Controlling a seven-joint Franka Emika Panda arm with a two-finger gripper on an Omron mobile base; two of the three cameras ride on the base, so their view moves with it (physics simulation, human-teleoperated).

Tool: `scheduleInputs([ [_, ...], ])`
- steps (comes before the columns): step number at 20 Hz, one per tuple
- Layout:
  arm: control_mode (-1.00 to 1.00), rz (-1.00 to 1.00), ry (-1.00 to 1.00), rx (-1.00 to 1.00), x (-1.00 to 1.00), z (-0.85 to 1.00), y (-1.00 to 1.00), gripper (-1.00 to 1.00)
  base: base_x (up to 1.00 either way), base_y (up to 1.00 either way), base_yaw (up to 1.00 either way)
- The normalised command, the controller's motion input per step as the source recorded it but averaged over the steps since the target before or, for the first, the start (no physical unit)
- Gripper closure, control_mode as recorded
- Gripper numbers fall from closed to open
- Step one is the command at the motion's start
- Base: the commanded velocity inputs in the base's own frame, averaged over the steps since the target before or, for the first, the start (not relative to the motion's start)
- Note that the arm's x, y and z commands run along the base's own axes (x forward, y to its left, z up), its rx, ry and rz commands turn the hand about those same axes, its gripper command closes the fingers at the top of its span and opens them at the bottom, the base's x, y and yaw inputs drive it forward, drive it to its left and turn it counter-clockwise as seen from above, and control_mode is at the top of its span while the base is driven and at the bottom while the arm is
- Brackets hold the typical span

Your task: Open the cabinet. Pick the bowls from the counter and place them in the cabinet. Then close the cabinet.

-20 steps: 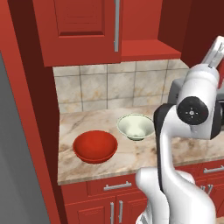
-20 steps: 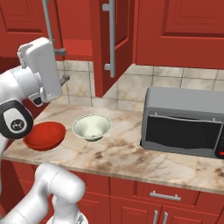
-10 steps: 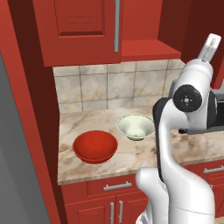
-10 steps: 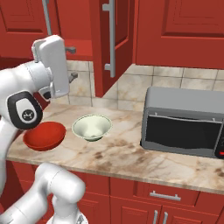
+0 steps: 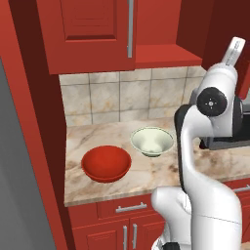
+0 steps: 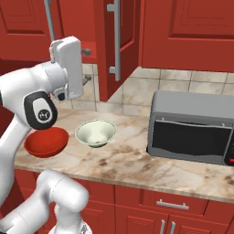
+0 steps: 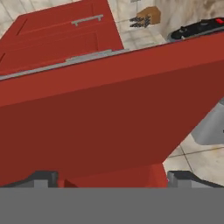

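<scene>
Looking at cabinet (image 6: 125, 45): one door swung open. Both bowls (image 5: 152, 141) sit near counter (image 5: 146, 178) front-left corner, unplaced. Gripper (image 7: 111, 177) wide, empty.

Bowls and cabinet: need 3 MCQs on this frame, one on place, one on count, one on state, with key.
1. Where is the red bowl relative to the pale bowl in the left base view?
A. To its left on the counter
B. Stacked inside it
C. On the cabinet shelf

2. How many bowls stand on the counter?
A. One
B. Two
C. Three

3. What is the state of the cabinet's right door?
A. Shut flush
C. Swung open
B. Removed

Key:
1 A, both sit apart on the marble, the red one left of the pale one.
2 B, one red and one pale, neither yet moved.
3 C, the door stands out edge-on from the front in the right base view, its bar handle facing the room.
</scene>
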Motion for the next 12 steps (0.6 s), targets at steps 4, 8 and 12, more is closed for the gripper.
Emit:
scheduleInputs([
  [4,-1.00,0.00,0.00,0.04,0.36,-0.14,-0.31,-1.00,0.00,0.00,0.00],
  [8,-1.00,0.00,0.00,0.09,0.29,-0.17,-0.49,-1.00,0.00,0.00,0.00],
  [12,-1.00,0.00,0.00,0.11,0.25,-0.17,-0.56,-1.00,0.00,0.00,0.00],
])
